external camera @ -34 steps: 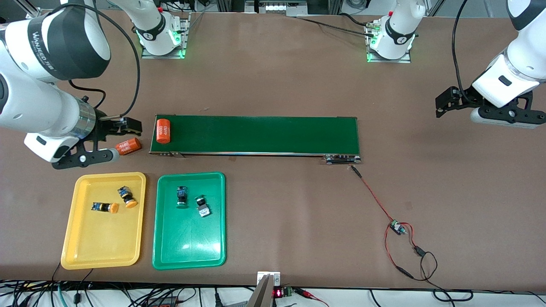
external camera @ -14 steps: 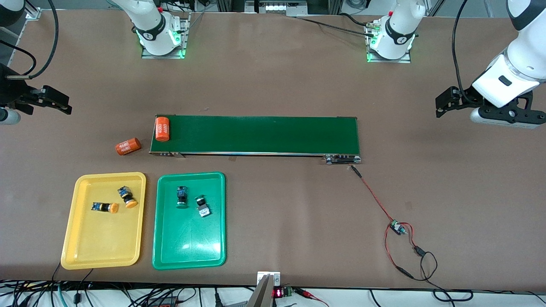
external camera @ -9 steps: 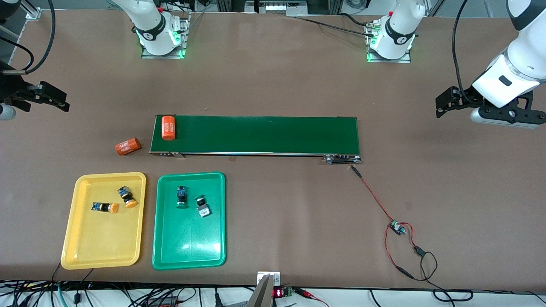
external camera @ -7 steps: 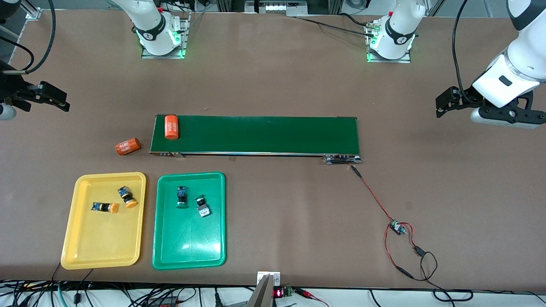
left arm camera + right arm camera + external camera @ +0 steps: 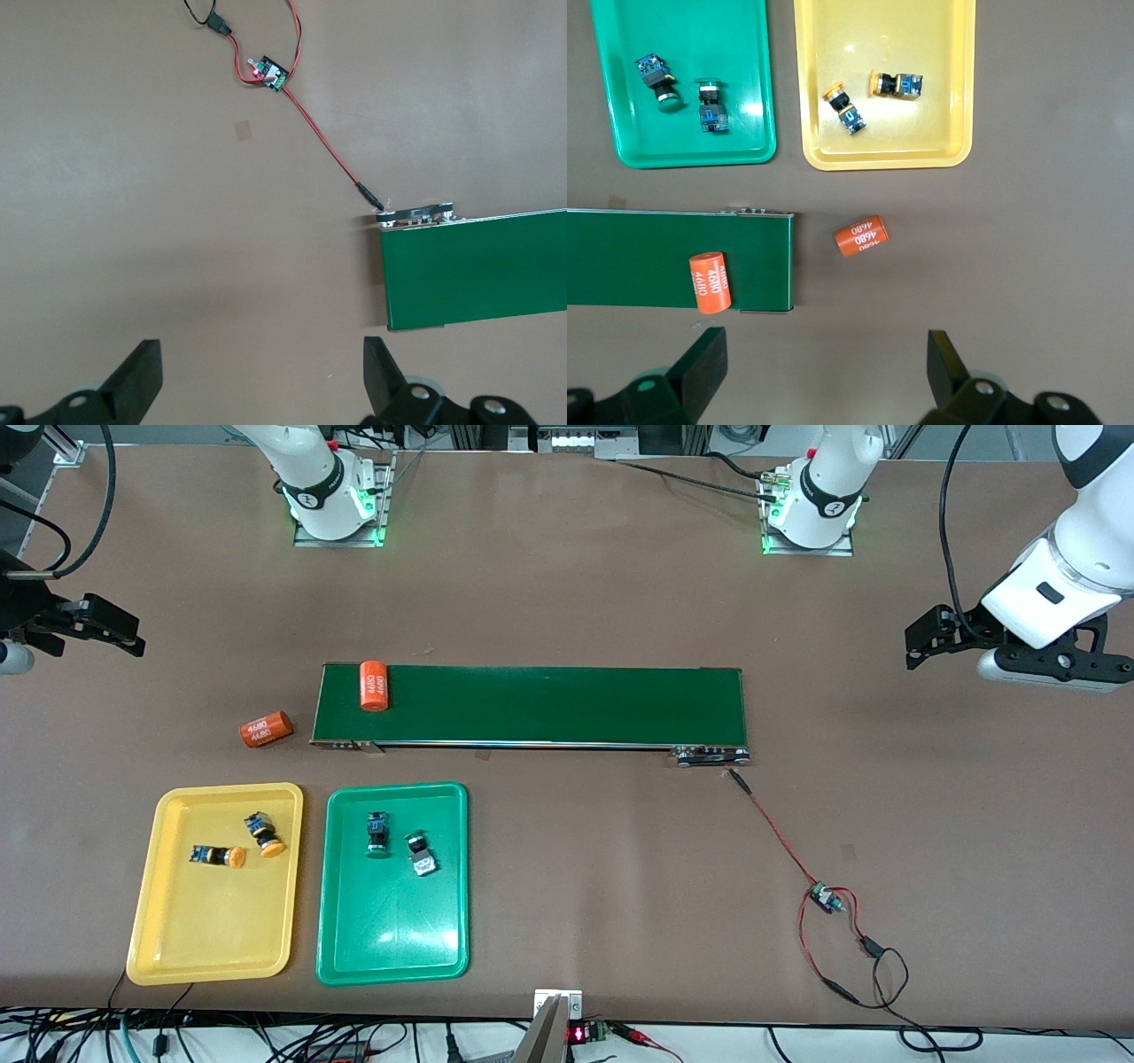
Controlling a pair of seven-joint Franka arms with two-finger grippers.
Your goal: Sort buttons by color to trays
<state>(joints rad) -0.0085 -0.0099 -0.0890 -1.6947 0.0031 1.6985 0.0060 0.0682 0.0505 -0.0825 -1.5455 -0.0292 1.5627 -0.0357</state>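
Observation:
The yellow tray [image 5: 213, 921] holds two orange-capped buttons [image 5: 220, 856] [image 5: 264, 834]. The green tray [image 5: 394, 930] beside it holds two green-capped buttons [image 5: 377, 834] [image 5: 422, 854]. My right gripper [image 5: 120, 633] is open and empty, up over the bare table at the right arm's end. Its wrist view shows its fingertips [image 5: 704, 363] wide apart, the yellow tray [image 5: 921, 133], the green tray [image 5: 691, 142] and all the buttons. My left gripper [image 5: 926, 642] is open and empty over the table at the left arm's end; it also shows in the left wrist view [image 5: 261, 381].
A long dark-green belt [image 5: 549, 704] lies across the middle, farther from the camera than the trays. One orange cylinder [image 5: 374, 686] lies on it near the right arm's end; another [image 5: 266, 729] lies on the table beside that end. A circuit board [image 5: 826, 899] on red-black wires lies toward the left arm's end.
My right arm has pulled away from the cylinders to the table's end and stopped. The cylinder on the belt has moved along it toward the left arm's end. The left arm has not moved.

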